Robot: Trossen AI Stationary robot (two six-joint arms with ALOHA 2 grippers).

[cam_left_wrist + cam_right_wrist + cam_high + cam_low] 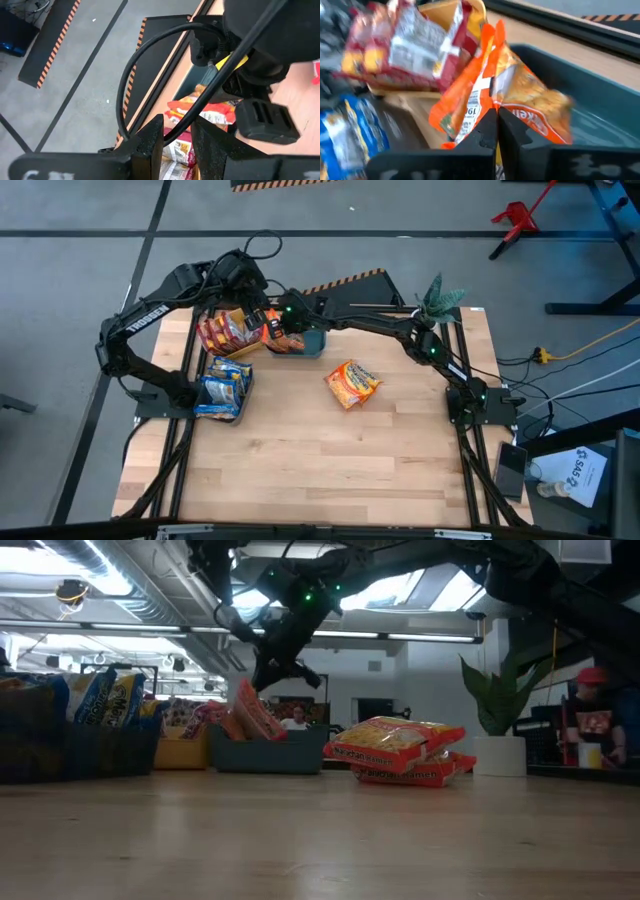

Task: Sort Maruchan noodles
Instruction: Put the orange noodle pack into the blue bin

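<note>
The right gripper [496, 131] hung over the teal plastic bin [306, 340], fingers clamped on a crinkly orange noodle packet [490, 85]. The left gripper [176, 145] hovered beside that bin, fingers slightly apart, empty.

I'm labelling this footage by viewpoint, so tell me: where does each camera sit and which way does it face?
High: overhead, straight down on the table; both arms show.
Low: at tabletop height, level across to the room; arms enter from above.
Left wrist: over its fingers at the right arm and floor.
Right wrist: over its shut fingers pinching an orange packet above the teal bin.
High and low share the loose orange packets.
</note>
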